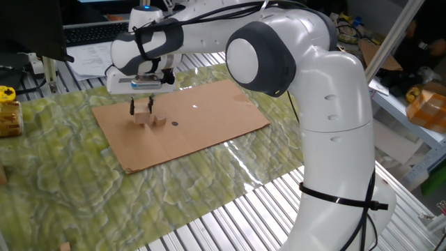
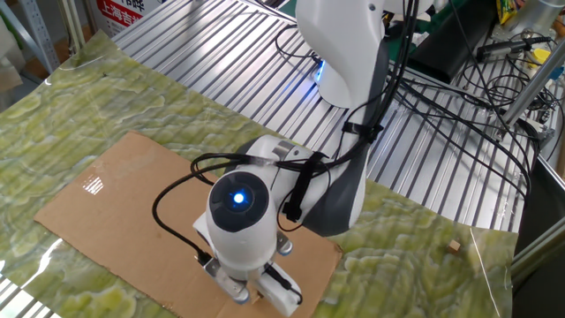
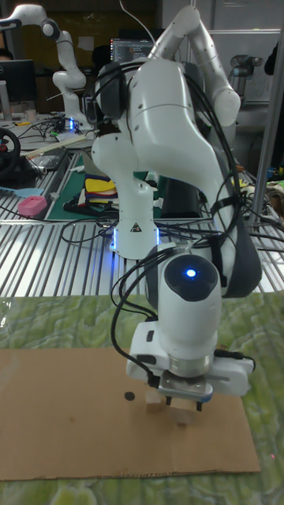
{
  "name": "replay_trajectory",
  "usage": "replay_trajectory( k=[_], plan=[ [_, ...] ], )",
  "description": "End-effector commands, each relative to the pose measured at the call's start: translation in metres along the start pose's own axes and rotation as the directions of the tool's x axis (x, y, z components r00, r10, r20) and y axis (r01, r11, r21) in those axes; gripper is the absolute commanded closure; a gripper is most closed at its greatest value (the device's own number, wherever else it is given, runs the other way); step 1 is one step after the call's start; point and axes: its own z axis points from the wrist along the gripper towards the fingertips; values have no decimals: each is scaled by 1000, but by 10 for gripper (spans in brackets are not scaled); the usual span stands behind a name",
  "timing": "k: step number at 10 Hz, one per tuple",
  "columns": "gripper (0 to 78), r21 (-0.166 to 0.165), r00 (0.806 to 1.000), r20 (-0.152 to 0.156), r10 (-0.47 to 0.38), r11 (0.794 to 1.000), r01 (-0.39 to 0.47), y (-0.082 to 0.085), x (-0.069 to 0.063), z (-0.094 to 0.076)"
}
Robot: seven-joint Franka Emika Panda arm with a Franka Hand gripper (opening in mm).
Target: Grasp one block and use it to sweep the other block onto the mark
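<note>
The larger pale cube, one block (image 1: 144, 119), is held just above the brown cardboard (image 1: 209, 111). Just right of it lies the other block (image 1: 159, 123), small and brown. Further right is the mark (image 1: 174, 124), a dark dot. My gripper (image 1: 141, 109) points straight down over the cube, closed on it, with a finger on each side of the cube's top. In the tall fixed view most of the cube (image 3: 184, 414) shows below the gripper. There the small block (image 3: 155, 404) sits between the cube and the mark (image 3: 129, 397). In the other fixed view the wrist hides all three.
The cardboard (image 2: 106, 194) lies on a green patterned cloth (image 1: 63, 188) over a slatted metal table (image 1: 237, 216). A yellow object (image 1: 8, 111) sits at the far left. A small white speck (image 1: 195, 107) marks the cardboard. My arm's large body (image 1: 327, 104) stands to the right.
</note>
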Motion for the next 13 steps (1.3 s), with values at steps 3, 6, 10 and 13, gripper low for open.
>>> replay_trajectory(
  k=[3, 6, 10, 13],
  plan=[
    [764, 70, 993, 43, 108, 991, -111, -22, -21, -5],
    [764, 156, 998, -4, 57, 986, -55, -22, -21, -5],
    [764, 119, 999, -48, 6, 993, 0, -18, -22, -3],
    [764, 73, 995, -72, 73, 995, -67, 11, -9, -4]
  ],
)
